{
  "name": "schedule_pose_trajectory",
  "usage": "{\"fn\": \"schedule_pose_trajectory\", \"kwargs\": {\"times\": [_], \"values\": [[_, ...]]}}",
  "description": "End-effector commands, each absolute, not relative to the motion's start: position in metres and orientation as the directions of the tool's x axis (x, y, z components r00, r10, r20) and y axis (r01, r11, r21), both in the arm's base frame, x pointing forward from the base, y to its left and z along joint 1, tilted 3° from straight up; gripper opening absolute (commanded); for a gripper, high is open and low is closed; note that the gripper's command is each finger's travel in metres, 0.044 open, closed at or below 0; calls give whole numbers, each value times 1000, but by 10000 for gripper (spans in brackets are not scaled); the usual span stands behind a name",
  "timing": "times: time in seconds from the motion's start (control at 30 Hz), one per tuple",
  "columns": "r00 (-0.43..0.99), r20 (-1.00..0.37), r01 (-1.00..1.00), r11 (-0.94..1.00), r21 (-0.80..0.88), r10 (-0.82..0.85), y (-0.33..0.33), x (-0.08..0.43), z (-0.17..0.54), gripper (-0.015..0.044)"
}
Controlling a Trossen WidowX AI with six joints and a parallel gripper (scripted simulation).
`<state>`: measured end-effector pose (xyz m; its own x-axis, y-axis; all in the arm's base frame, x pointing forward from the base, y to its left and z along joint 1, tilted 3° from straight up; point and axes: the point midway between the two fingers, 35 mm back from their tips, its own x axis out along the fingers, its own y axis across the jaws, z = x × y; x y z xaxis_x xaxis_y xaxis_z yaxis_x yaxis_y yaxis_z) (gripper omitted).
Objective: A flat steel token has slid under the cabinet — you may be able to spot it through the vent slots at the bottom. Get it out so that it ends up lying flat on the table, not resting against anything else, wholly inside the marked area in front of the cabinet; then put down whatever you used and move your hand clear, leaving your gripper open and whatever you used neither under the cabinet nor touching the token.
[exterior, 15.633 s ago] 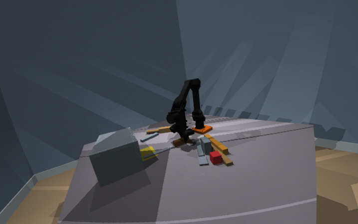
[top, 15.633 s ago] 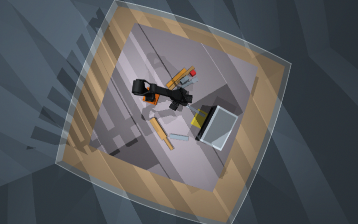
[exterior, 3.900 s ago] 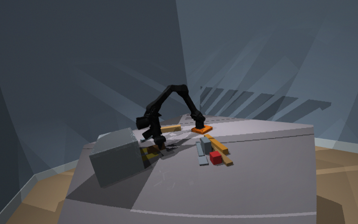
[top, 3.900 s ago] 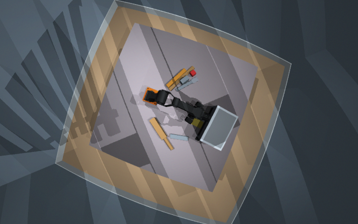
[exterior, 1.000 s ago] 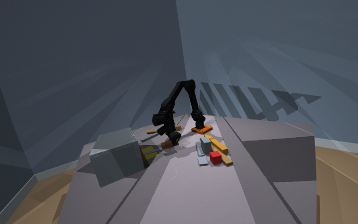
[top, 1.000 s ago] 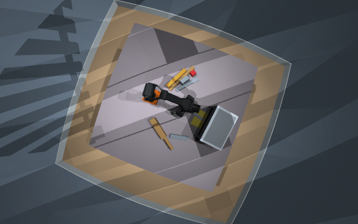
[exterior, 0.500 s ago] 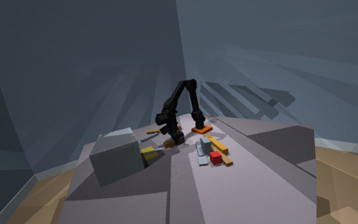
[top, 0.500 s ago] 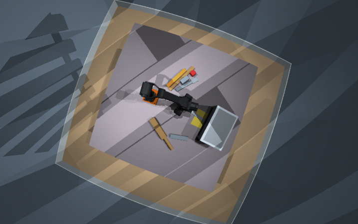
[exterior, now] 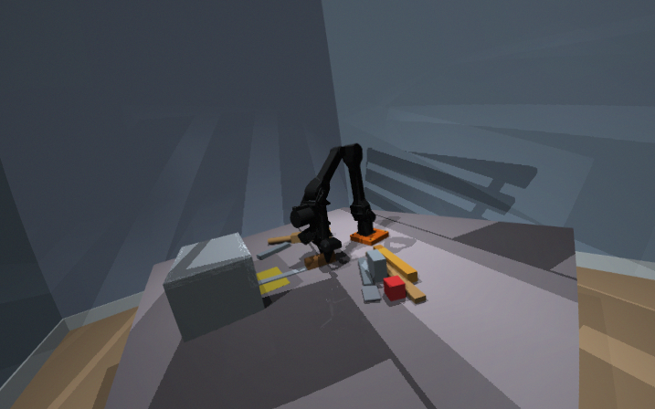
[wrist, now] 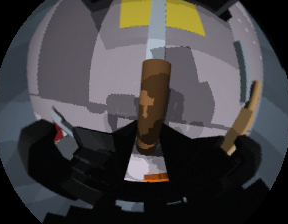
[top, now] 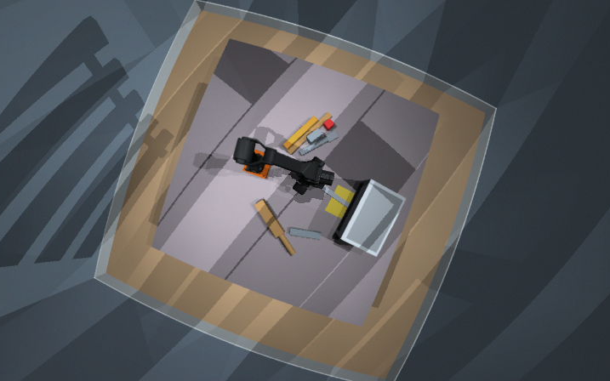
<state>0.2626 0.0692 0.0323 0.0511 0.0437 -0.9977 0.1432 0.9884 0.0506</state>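
My gripper (exterior: 328, 257) (wrist: 148, 123) is shut on the brown handle of a long thin tool. The handle (exterior: 313, 261) (wrist: 155, 100) points toward the cabinet, low over the table. The tool's flat grey blade (top: 336, 196) (exterior: 290, 274) (wrist: 156, 30) runs out over the yellow marked area (top: 333, 208) (exterior: 274, 286) (wrist: 135, 14). The blade's far end meets the cabinet's front edge and is hidden from there on. The pale grey cabinet (top: 372, 218) (exterior: 217, 300) stands just behind the yellow area. The steel token cannot be made out in any view.
A wooden paddle (top: 268, 217) and a grey flat bar (top: 305, 233) (exterior: 273, 250) (wrist: 242, 70) lie to one side of the arm. On the other side lie an orange bar (top: 299, 133) (exterior: 399, 265), a grey block (top: 316, 136) (exterior: 376, 267), a red cube (top: 328, 123) (exterior: 394, 288) and flat strips.
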Motion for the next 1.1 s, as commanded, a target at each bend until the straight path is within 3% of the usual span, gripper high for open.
{"fn": "schedule_pose_trajectory", "kwargs": {"times": [0.0, 1.07], "values": [[47, -998, 144, 988, 50, 44, 70, 255, 31, 0], [49, -998, 162, 985, 52, 44, 78, 228, 31, 0]]}}
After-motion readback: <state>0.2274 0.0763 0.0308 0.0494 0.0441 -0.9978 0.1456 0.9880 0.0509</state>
